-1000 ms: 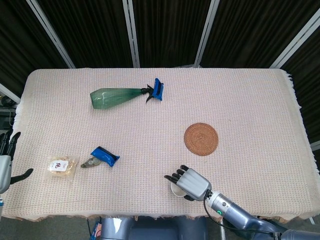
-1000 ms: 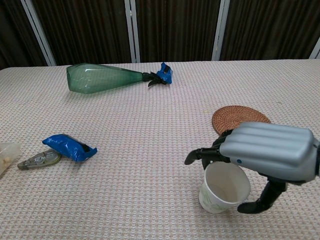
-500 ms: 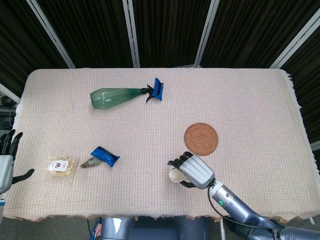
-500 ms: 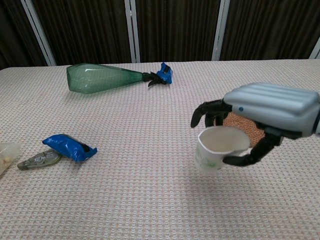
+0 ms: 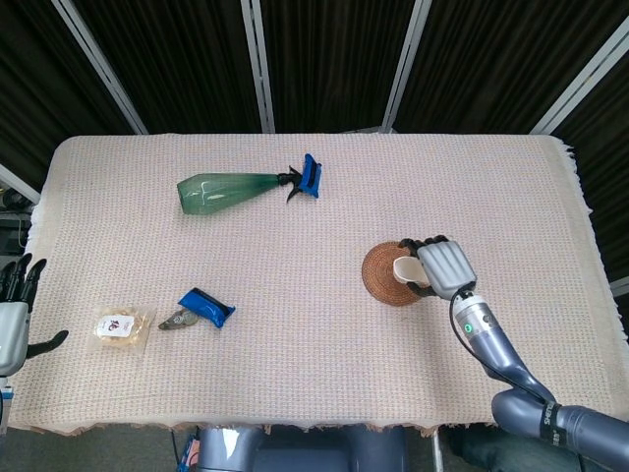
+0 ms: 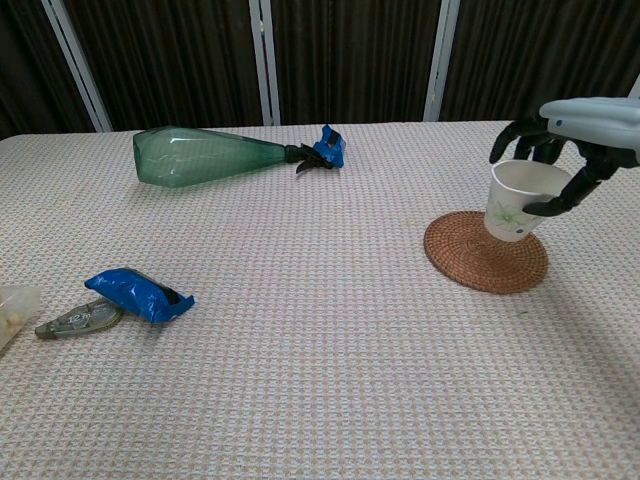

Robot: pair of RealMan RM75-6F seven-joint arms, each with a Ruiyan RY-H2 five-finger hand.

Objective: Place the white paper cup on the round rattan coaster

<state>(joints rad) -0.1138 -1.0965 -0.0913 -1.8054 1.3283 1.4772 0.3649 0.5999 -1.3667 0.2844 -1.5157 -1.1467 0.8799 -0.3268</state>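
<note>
The white paper cup has a faint green print and hangs slightly tilted in my right hand, which grips it near the rim from the side. The cup's base is at the far right part of the round rattan coaster; I cannot tell whether it touches. In the head view the cup lies over the coaster's right side, with the right hand beside it. My left hand hangs off the table's left edge, fingers spread and holding nothing.
A green spray bottle with a blue trigger lies on its side at the back. A blue packet, a small correction-tape dispenser and a clear snack bag lie at the front left of the woven tablecloth.
My right hand lifted the cup from the table's front edge and carried it back and to the right, over the coaster. The left hand stayed put.
</note>
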